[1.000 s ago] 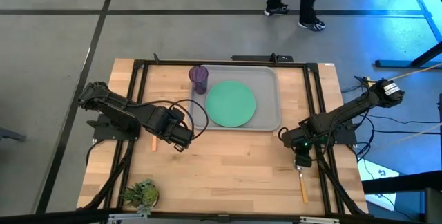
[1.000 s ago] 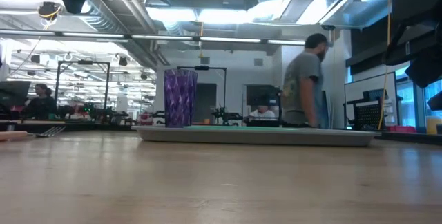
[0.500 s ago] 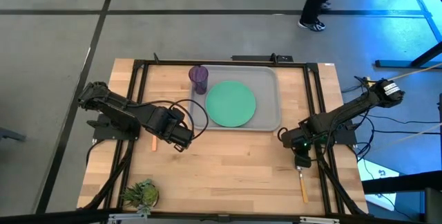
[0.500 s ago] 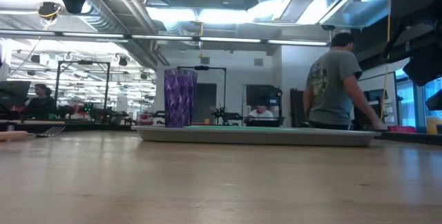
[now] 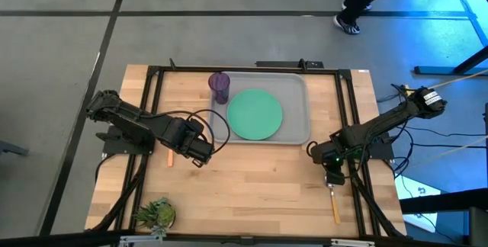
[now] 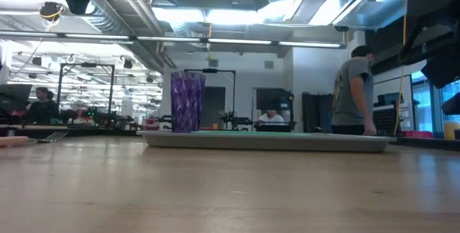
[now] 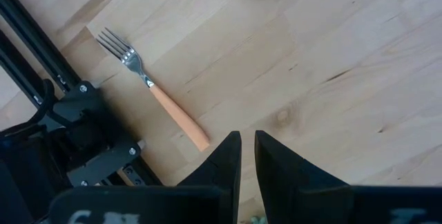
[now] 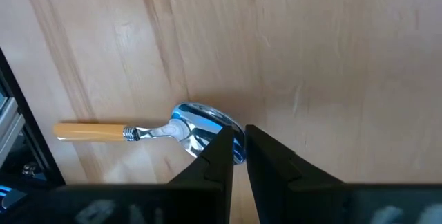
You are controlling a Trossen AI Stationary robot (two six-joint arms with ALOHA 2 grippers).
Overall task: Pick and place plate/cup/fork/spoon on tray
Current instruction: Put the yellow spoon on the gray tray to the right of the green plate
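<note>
Right wrist view: right end effector (image 8: pixel 235 148) narrow over the spoon (image 8: pixel 148 131) bowl — widen before gripping, then carry to the tray (image 5: pixel 297 110).

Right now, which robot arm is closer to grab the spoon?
The right. Its right gripper hangs just over the spoon; the left gripper is across the table beside the fork.

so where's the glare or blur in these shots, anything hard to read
Right wrist view: the spoon bowl mirrors bright blue-white light, and the dark fingers at the frame edge are soft. Low view: ceiling lights blow out, and the purple cup shows against that bright room. High view: even light, blue cast on the floor at the far right.
</note>
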